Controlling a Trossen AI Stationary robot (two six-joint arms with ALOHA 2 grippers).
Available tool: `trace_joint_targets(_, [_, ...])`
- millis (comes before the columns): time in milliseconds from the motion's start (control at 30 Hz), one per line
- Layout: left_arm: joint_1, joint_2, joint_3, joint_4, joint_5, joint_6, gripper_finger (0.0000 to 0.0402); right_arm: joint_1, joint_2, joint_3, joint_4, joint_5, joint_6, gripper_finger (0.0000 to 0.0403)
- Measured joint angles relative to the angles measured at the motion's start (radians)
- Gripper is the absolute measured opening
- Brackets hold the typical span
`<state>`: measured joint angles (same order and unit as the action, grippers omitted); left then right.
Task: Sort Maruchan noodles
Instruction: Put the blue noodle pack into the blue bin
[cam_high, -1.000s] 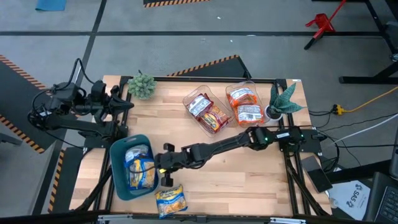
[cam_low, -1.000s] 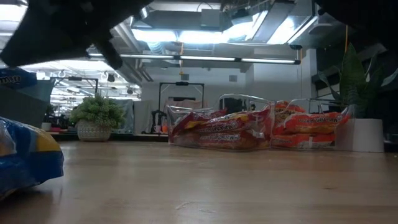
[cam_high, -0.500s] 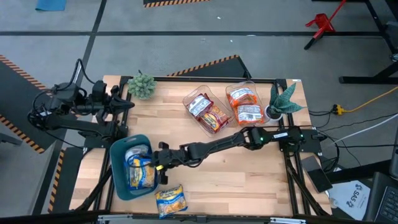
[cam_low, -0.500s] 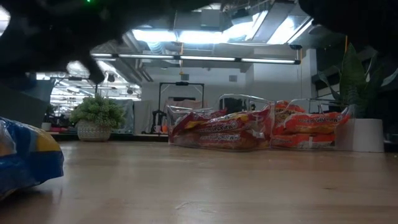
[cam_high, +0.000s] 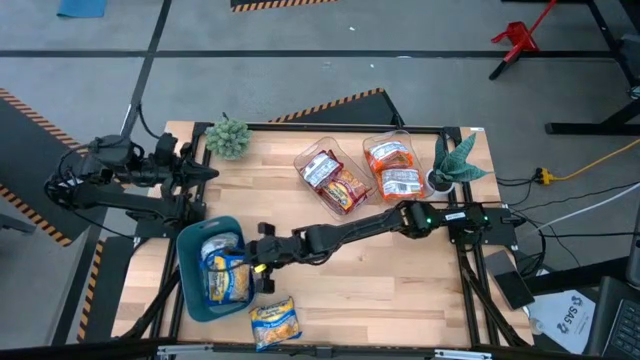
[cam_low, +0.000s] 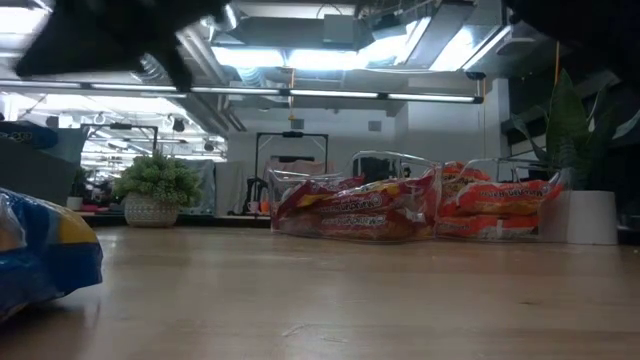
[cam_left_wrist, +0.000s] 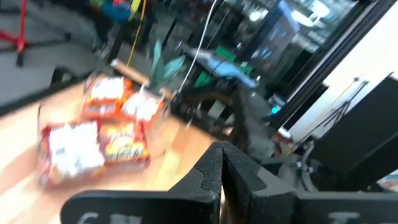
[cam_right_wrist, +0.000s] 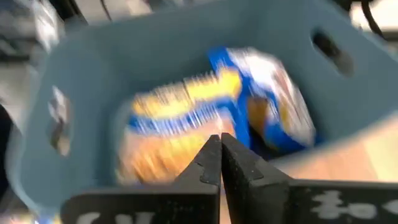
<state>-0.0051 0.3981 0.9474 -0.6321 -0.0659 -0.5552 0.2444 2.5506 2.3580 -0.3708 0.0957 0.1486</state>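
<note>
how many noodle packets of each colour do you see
blue-and-yellow packets: 3 (2 in the blue bin, 1 on the table)
red-brown packets: 2
orange packets: 2
total: 7 visible

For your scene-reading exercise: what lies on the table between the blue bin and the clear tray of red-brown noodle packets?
In the high view, only bare wood, crossed above by the right arm, separates the blue bin from the clear tray.

A pale wooden surface (cam_high: 400, 270) stands on a grey concrete floor (cam_high: 420, 50) marked with orange-and-black hazard tape (cam_high: 330, 105). A red stand (cam_high: 516, 38) and a yellow cable (cam_high: 590, 160) lie beyond it. Seen level across the boards, long ceiling strip lights (cam_low: 330, 96) brighten an open workshop behind.
</note>
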Motion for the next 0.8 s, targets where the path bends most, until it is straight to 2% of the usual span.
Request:
trace_joint_targets(100, [0.0,0.001,0.0,-0.078,0.005,-0.02,0.0,0.015,-0.021,-0.004,-0.136,-0.001,0.002,0.0])
trace_joint_targets(300, [0.0,0.001,0.0,-0.159,0.005,-0.042,0.0,0.087,-0.101,0.001,-0.481,-0.154,0.033,0.0001])
trace_joint_targets(433, [0.0,0.001,0.0,-0.16,-0.002,-0.038,0.0,0.153,-0.094,-0.004,-0.638,-0.192,0.043,0.0027])
trace_joint_targets(533, [0.0,0.001,0.0,-0.16,-0.004,-0.029,0.0,0.21,-0.092,-0.017,-0.614,-0.165,0.003,0.0076])
trace_joint_targets(633, [0.0,0.001,0.0,-0.16,-0.012,-0.018,0.0,0.262,-0.079,-0.02,-0.529,0.023,-0.057,0.0133])
trace_joint_targets(700, [0.0,0.002,0.0,-0.16,-0.028,-0.018,0.0,0.279,-0.078,-0.02,-0.449,0.098,-0.116,0.0159])
trace_joint_targets(800, [0.0,0.002,0.0,-0.161,-0.034,-0.018,0.0,0.269,-0.065,-0.017,-0.34,0.077,-0.182,0.0174])
